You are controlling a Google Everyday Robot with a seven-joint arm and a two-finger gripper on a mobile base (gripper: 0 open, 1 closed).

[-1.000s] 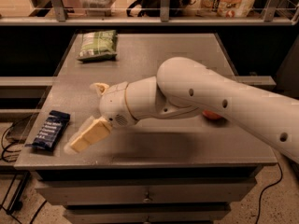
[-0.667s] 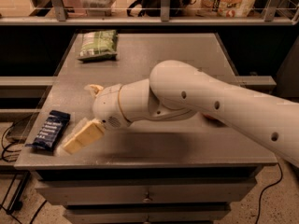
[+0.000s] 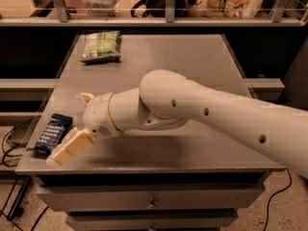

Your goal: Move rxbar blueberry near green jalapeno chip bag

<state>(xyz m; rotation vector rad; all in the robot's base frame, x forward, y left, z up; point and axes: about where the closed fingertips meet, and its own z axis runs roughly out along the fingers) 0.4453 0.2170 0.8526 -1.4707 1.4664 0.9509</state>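
Task barely started. The rxbar blueberry (image 3: 52,134) lies flat at the 8 o'clock edge of the surface (image 3: 192,57), in a dark navy wrapper with white print, and is not grasped. The gripper (image 3: 72,128) is just beside it at 3 o'clock, spread wide and holding nothing. The green jalapeno chip bag (image 3: 101,46) sits well apart at 11 o'clock. Grasp, carry and placement remain outstanding.
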